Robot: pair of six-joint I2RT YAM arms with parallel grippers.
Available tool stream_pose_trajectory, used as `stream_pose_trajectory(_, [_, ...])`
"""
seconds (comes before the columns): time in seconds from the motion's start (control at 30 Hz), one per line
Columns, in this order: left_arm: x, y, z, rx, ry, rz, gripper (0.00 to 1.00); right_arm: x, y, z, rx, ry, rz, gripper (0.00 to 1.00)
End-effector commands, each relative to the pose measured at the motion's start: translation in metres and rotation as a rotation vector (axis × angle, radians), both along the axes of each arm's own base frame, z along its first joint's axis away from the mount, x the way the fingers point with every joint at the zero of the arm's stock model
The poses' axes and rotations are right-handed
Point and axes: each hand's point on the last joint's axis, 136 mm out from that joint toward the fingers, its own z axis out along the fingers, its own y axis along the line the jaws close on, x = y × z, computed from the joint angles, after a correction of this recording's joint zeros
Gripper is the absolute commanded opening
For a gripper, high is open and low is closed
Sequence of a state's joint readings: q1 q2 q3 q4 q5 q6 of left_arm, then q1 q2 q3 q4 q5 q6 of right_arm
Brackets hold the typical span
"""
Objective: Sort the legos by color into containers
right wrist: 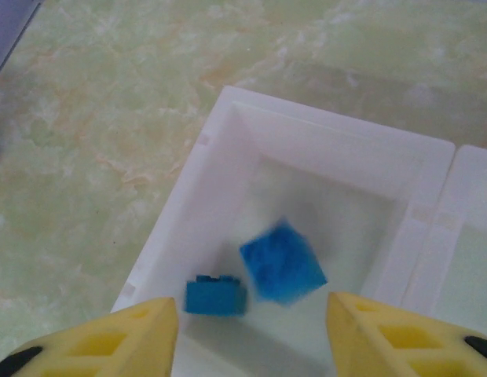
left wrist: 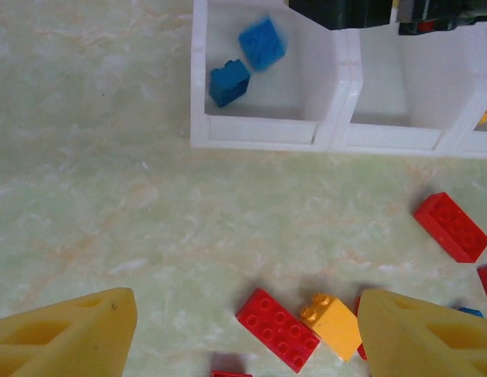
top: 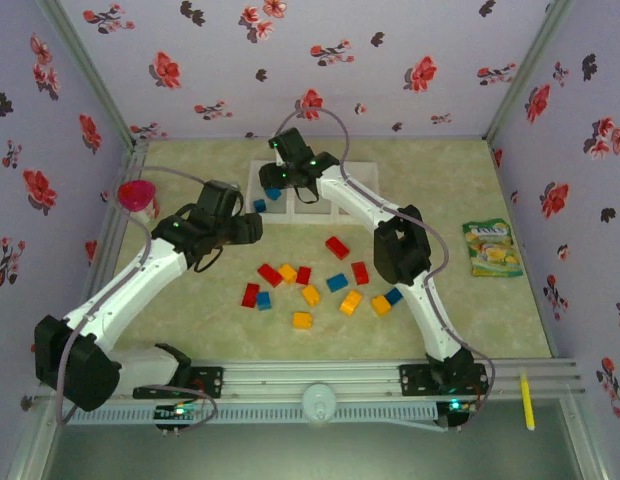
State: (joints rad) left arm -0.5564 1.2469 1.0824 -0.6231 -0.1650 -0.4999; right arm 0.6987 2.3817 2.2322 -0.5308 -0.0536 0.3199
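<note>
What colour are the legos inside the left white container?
Blue, both legos; clearest in the right wrist view.

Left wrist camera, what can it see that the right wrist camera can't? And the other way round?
Left wrist view: loose legos on the table, namely a red brick beside a yellow brick and a second red brick further right, plus the left gripper's fingers.
Right wrist view: the right gripper's fingers and the table beyond the bin's far wall.
Both: the white bin holding a dark blue lego and a lighter, blurred blue lego.
</note>
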Motion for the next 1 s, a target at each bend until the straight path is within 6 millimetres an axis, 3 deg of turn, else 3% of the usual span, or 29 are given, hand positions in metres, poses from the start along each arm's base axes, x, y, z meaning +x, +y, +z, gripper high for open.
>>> stream_pose_trajectory(0.0, [0.001, 0.001, -0.002, 0.017, 0.021, 0.017, 0.75, 0.001, -0.004, 0.009, -0.012, -0.007, 0.005, 0.57])
stream_pose_trajectory(0.13, [0.002, -0.002, -0.006, 0.026, 0.039, 0.014, 0.75, -0.006, -0.02, 0.015, -0.052, -0.004, -0.006, 0.56])
stream_pose_trajectory(0.3, [-0.004, -0.01, -0.025, 0.027, 0.114, 0.039, 0.76, -0.029, -0.062, 0.027, -0.053, -0.005, -0.059, 0.57])
stream_pose_trajectory(0.47, [-0.019, -0.02, -0.058, 0.024, 0.221, 0.101, 0.76, -0.063, -0.113, 0.024, -0.06, 0.021, -0.129, 0.58])
stream_pose_trajectory(0.57, [-0.026, -0.021, -0.081, 0.024, 0.279, 0.15, 0.76, -0.082, -0.133, 0.022, -0.064, 0.03, -0.155, 0.58])
stream_pose_trajectory(0.83, [-0.045, -0.018, -0.118, -0.026, 0.365, 0.247, 0.76, -0.119, -0.168, 0.007, -0.112, 0.069, -0.194, 0.59])
stream_pose_trajectory(0.97, [-0.041, -0.027, -0.128, -0.053, 0.381, 0.249, 0.75, -0.13, -0.178, 0.001, -0.118, 0.083, -0.214, 0.59])
